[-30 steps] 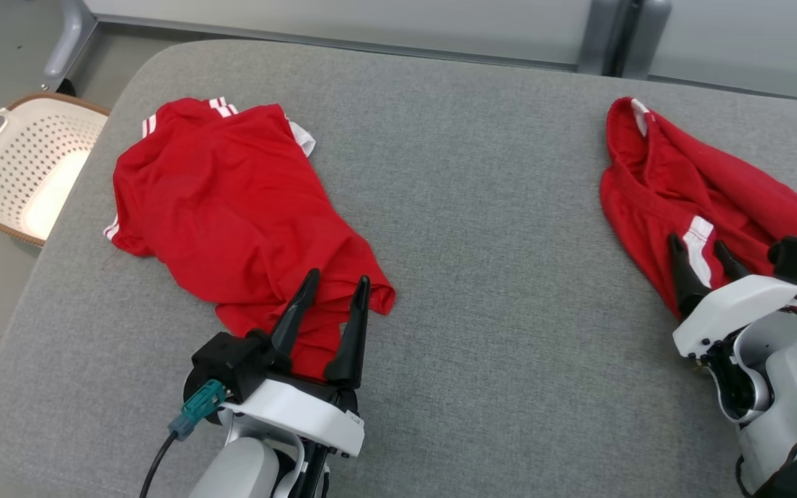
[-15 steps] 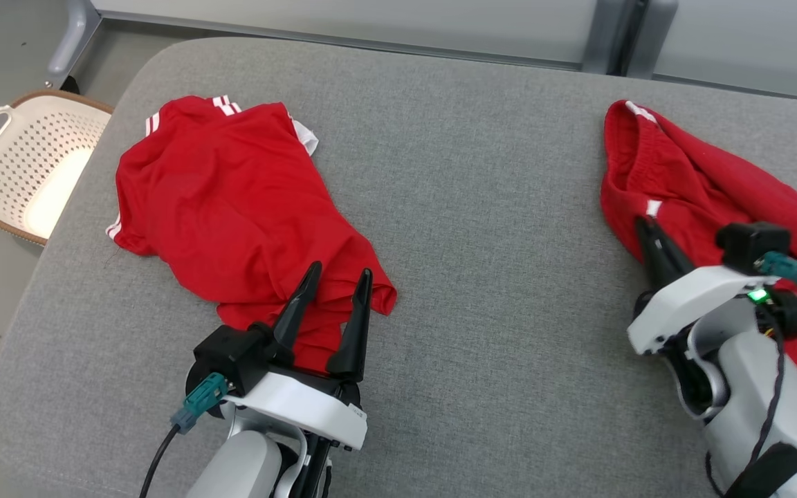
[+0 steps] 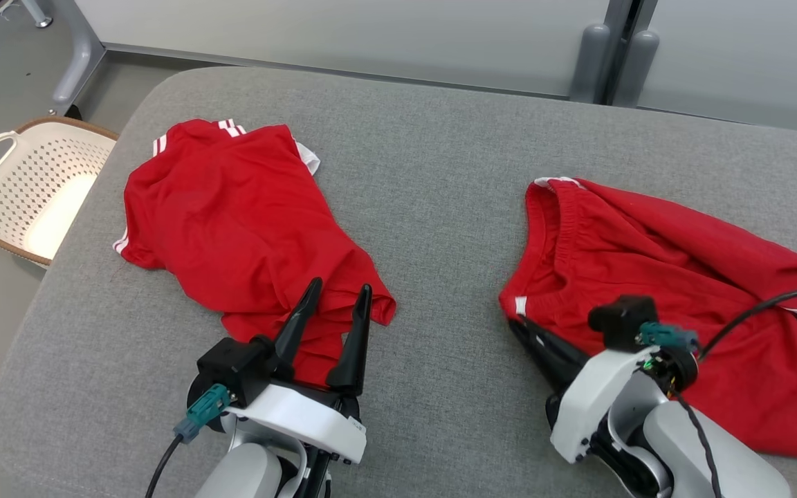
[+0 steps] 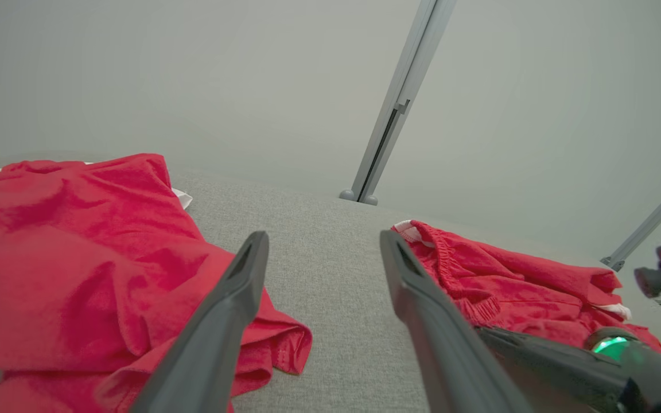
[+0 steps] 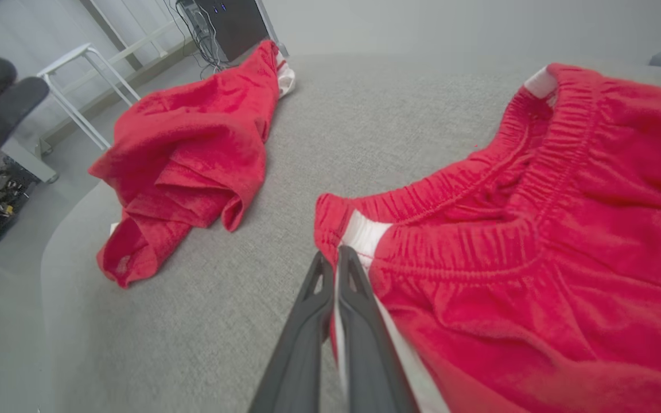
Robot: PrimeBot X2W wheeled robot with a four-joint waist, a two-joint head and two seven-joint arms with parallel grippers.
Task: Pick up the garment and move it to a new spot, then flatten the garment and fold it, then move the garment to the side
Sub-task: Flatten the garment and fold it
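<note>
So the padded grey tabletop [image 3: 440,173] is taking up most of what I'm seeing, with pale wall panels running behind its far edge. A perforated cream basket [image 3: 25,187] is sitting on the floor off its left edge.

The red shorts [image 3: 647,256] are lying rumpled toward the right edge, with the elastic waistband facing the middle of the tabletop. My right gripper [image 5: 333,257] is pinching fully closed on the near corner of that waistband. It's gripping right at the white side stripe, and a sliver of white is showing between the two fingers.

The left gripper [image 3: 340,285] is hanging with its jaws spread wide, holding nothing. Its fingertips are sitting over the near hem of a red shirt [image 3: 232,228] that's lying crumpled toward the left edge, though I can't tell if they're touching it. A wide strip of bare grey is separating the two pieces of clothing.
</note>
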